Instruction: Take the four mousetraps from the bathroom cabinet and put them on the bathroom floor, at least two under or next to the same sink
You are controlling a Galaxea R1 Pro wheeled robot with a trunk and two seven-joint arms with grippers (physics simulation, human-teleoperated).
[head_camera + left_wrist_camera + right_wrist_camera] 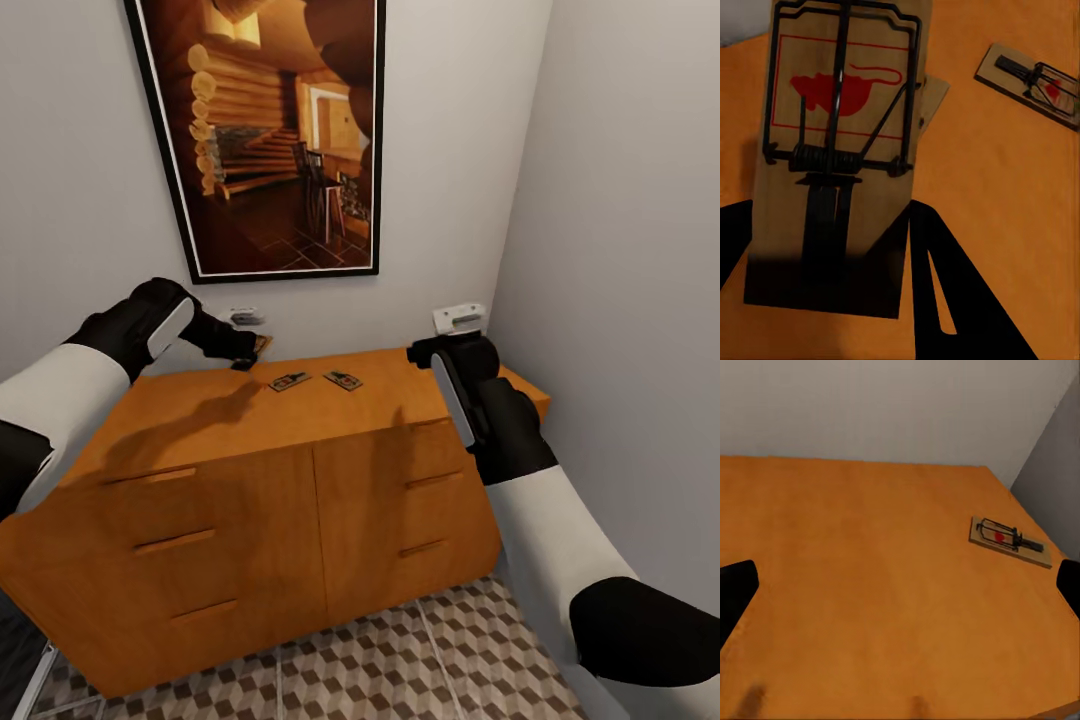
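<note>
Reaching to the cabinet's [200,420] far-left corner, left gripper [243,352] seems clamped on one mousetrap [832,150], contact partly hidden. Two more traps [289,381] [343,379] lie mid-top. Right gripper [900,592] hovers spread open; another trap [1010,541] nearby.

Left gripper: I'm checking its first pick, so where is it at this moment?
In the head view the left gripper is over the cabinet top's back left corner near the wall, at a mousetrap left of two others.
</note>
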